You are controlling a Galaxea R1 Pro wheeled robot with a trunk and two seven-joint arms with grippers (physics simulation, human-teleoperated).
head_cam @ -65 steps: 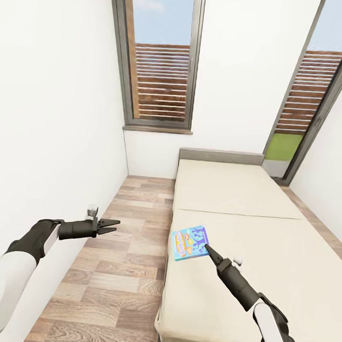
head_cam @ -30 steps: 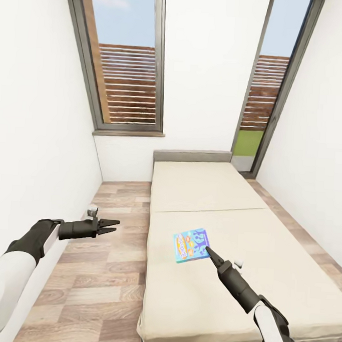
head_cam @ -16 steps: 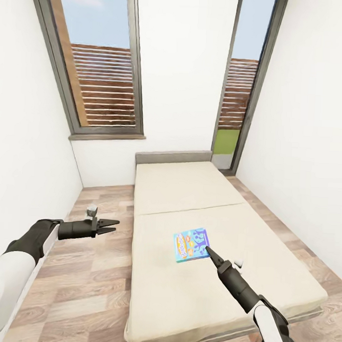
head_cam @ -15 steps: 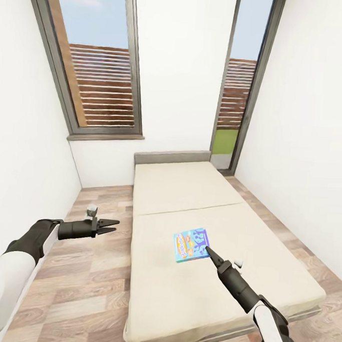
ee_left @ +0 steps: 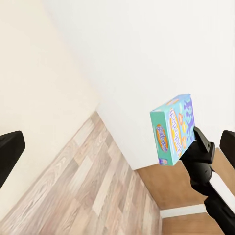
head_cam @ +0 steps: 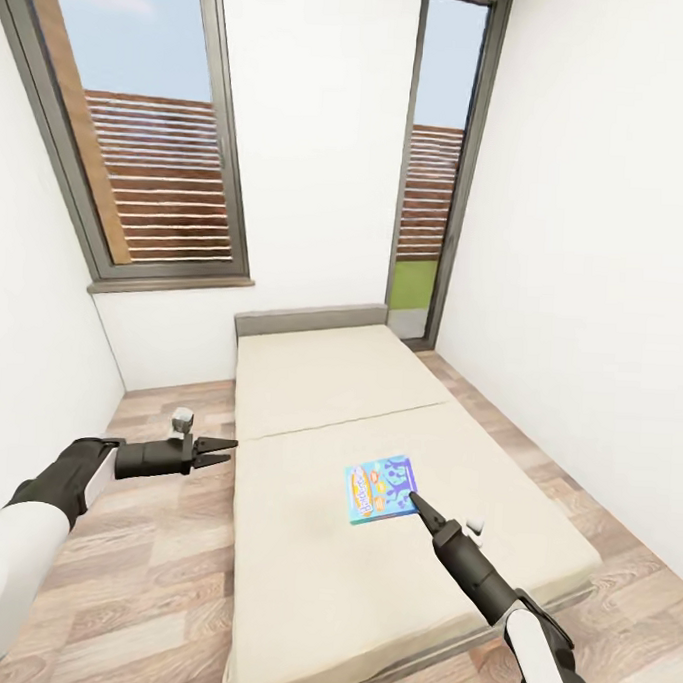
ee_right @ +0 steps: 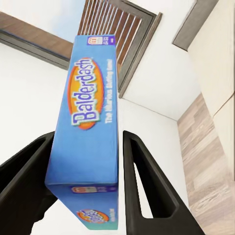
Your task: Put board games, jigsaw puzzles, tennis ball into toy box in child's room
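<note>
My right gripper [head_cam: 413,499] is shut on the small teal-blue board game [head_cam: 381,489], holding it in the air above the bed [head_cam: 329,381]. In the right wrist view the box [ee_right: 90,127] stands on edge between the two dark fingers [ee_right: 139,176], its "Balderdash" print showing. The left wrist view shows the same box [ee_left: 172,129] with the right arm [ee_left: 203,166] behind it. My left gripper [head_cam: 226,450] hangs open and empty over the floor to the left of the bed. The rest of the cream mattress is bare.
White walls close in on the left [head_cam: 31,345] and right [head_cam: 584,294]. A large window [head_cam: 140,171] and a narrow glass door [head_cam: 430,186] are at the far end. Strips of wood-plank floor [head_cam: 160,562] run along both sides of the bed.
The whole picture has swung, so the bed and windows now sit further left in view. Both arms and the held game keep the same places in the picture.
</note>
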